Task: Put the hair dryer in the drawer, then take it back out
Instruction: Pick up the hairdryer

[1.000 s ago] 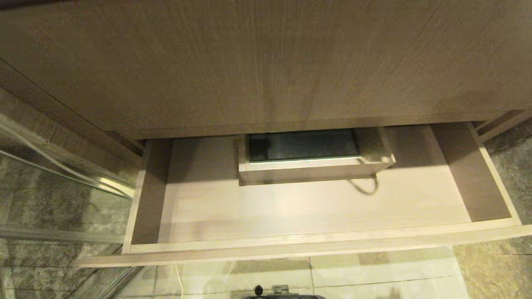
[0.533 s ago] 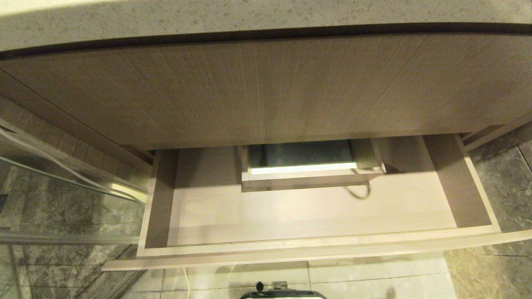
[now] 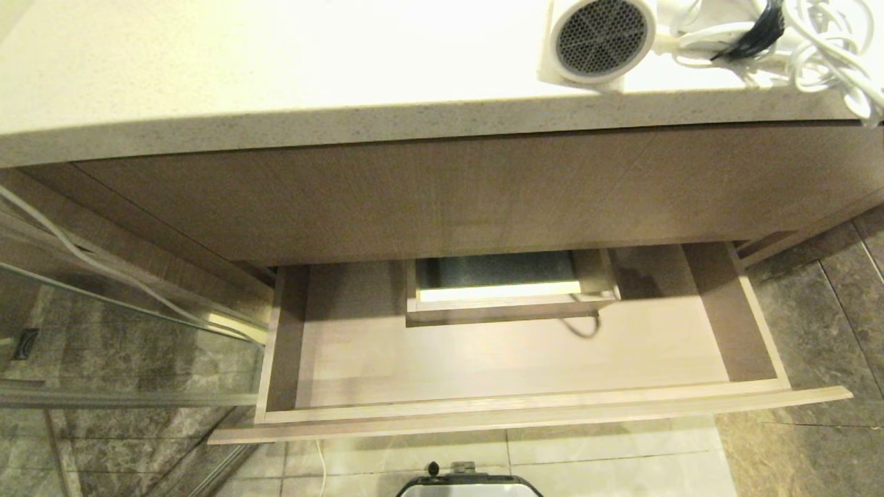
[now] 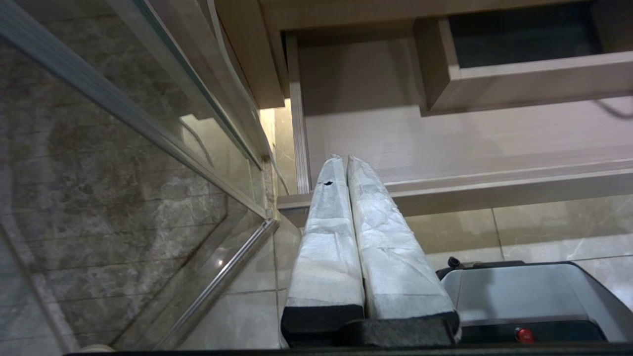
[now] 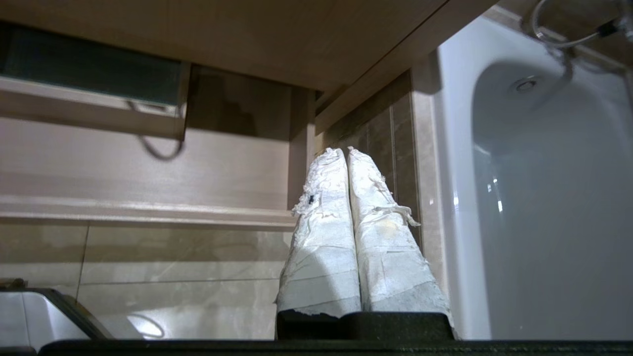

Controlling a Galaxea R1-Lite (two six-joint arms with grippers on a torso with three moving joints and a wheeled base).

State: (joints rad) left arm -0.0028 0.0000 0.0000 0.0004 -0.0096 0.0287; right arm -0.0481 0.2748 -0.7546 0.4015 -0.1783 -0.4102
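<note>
Head view: the hair dryer [image 3: 599, 40] is seen lying on the pale speckled surface [image 3: 276, 83] at about 1 o'clock, its round grille turned toward the camera and its body right at the front edge. Its white cord [image 3: 822, 41] is piled in loops just beside it at 2 o'clock, with one loop hanging over the edge. Below, at 6 o'clock, the drawer [image 3: 525, 414] is pulled wide open; nothing but bare wood-grain floor is seen inside, along with the boxed cut-out [image 3: 507, 297] at its mid-back. Neither arm is caught in this view.

In the left wrist view, the left gripper [image 4: 345, 159] is shown with its tape-wrapped fingers [image 4: 326, 222] pressed together and nothing between them, held near the drawer's front left corner without touching it. In the right wrist view, the right gripper [image 5: 345, 150] is likewise closed tight on nothing, its fingers [image 5: 381, 232] held by the drawer's right end, next to a white bathtub [image 5: 544, 198].
</note>
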